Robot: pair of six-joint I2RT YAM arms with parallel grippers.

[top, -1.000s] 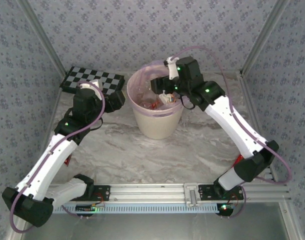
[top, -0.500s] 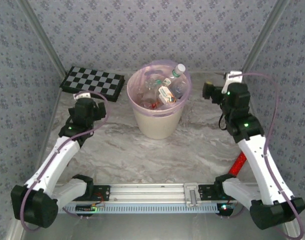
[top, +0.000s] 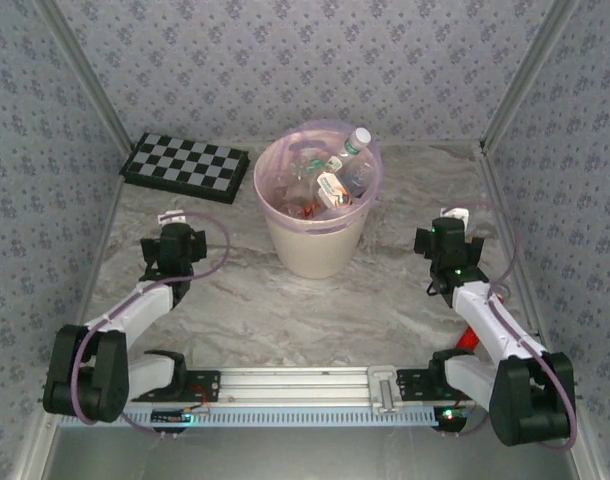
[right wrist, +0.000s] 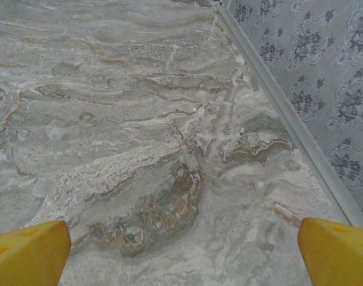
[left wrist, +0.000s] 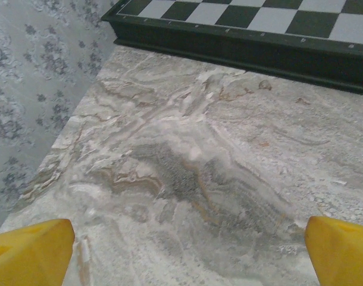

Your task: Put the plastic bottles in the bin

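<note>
Nothing legible here: the labels [top: 328,186] on the bottles [top: 357,141] in the bin [top: 310,250] are too small to read.

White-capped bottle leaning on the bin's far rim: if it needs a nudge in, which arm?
Right, probably. The bottle leans at the bin rim's far right, nearer the right gripper. Both grippers are open and empty; the left gripper sits across the bin.

Grey marble tabletop [top: 245,300], floral-papered walls [top: 285,60]

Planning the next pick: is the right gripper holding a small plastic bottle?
No, the right gripper has its yellow fingers wide apart over the grey marble tabletop, nothing between them.
</note>
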